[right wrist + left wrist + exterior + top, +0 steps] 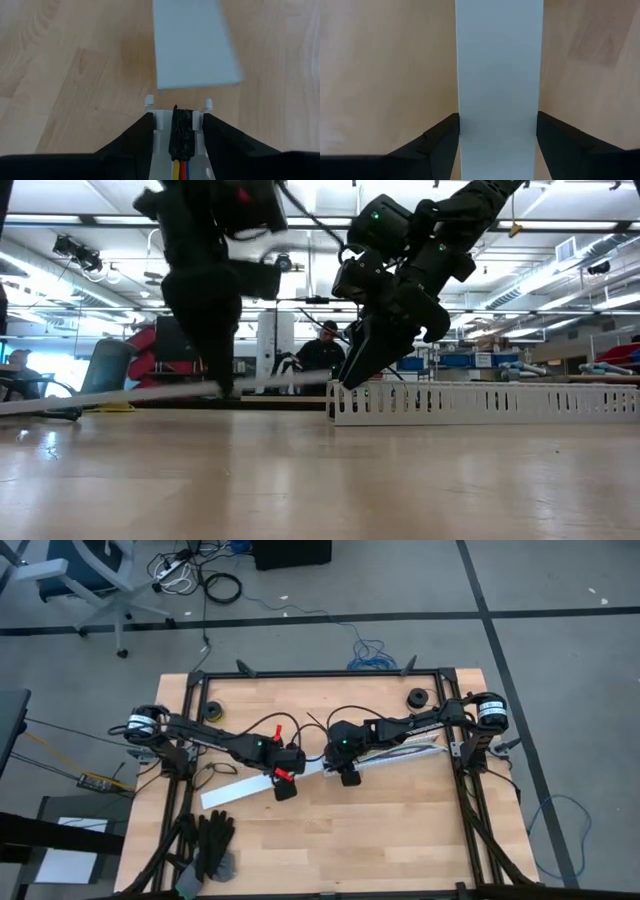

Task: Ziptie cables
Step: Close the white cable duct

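Both arms reach in from the side edges of the wooden surface (330, 830) and meet near its middle, each bent at the elbow with the wrist tipped downward.

The left arm comes in from the left edge. Its left pincer (285, 786) points down at a long flat white strip (240, 790) that lies slanted across the surface toward the near-left corner. In the left wrist view the two dark fingers (440, 142) stand partly open, one on each side of the strip (500, 90), and their inner faces touch its long edges. In the low view the strip (120, 394) runs as a thin, slightly tilted line, lower toward the left; whether it is lifted clear of the surface I cannot tell.

The right arm comes in from the right edge and leans steeply down. The right pincer (349, 776) sits at the open end of the white slotted channel (400, 754), which runs toward the right edge. In the right wrist view its fingers (132, 142) are moderately open and straddle the channel's end (159, 127), pressed against or just beside its two side walls. The cables (181, 167), yellow, red and blue, lie inside the channel between the fingers and end in a small dark plug (181, 131) at the channel's mouth. Just beyond it lies the near end of the white strip (192, 45).

A pair of dark gloves (208, 845) lies near the near-left corner.
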{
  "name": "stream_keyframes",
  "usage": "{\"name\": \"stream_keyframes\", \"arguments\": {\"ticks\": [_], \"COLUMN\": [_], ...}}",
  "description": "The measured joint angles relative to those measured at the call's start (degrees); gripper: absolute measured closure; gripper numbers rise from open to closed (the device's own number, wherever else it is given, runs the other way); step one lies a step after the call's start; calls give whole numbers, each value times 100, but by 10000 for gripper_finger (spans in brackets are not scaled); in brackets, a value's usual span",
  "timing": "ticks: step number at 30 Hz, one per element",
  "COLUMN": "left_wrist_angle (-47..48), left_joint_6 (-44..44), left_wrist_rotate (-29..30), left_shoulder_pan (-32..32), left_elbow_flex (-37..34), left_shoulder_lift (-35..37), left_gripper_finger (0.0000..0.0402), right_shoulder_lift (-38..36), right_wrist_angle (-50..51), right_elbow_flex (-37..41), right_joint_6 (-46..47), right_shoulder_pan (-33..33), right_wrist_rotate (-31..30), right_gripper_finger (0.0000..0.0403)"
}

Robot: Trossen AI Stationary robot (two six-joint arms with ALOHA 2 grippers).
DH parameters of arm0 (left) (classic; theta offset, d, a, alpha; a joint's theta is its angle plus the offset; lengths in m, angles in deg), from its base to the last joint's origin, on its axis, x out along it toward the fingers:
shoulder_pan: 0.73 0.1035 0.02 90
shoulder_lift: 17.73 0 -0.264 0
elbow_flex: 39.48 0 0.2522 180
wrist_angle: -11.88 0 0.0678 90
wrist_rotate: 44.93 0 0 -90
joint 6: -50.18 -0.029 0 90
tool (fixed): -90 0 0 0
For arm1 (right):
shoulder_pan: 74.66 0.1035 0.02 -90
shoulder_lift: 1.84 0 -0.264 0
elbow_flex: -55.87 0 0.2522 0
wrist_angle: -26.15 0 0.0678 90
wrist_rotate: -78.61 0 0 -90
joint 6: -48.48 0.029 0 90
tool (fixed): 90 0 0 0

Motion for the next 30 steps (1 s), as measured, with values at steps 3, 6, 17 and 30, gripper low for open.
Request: {"name": "stream_keyframes", "arguments": {"ticks": [3,6,17,30], "left_wrist_angle": [96,77,-9,-141], "left_joint_6": [-33,-183,-368,-332], "left_wrist_rotate": [-174,-240,-292,-292], "left_shoulder_pan": [32,32,32,32], "left_elbow_flex": [-1,13,101,149], "left_shoulder_lift": [-251,-343,-180,-174], "left_gripper_finger": [171,171,174,171], "right_shoulder_lift": [0,0,0,0], "right_wrist_angle": [-2,-2,-11,-33], "right_elbow_flex": [0,0,0,0], "right_joint_6": [1,-1,-5,-5], "right_shoulder_pan": [0,0,0,0], "right_wrist_rotate": [-1,0,-2,-7], "right_gripper_finger": [253,251,250,245]}}
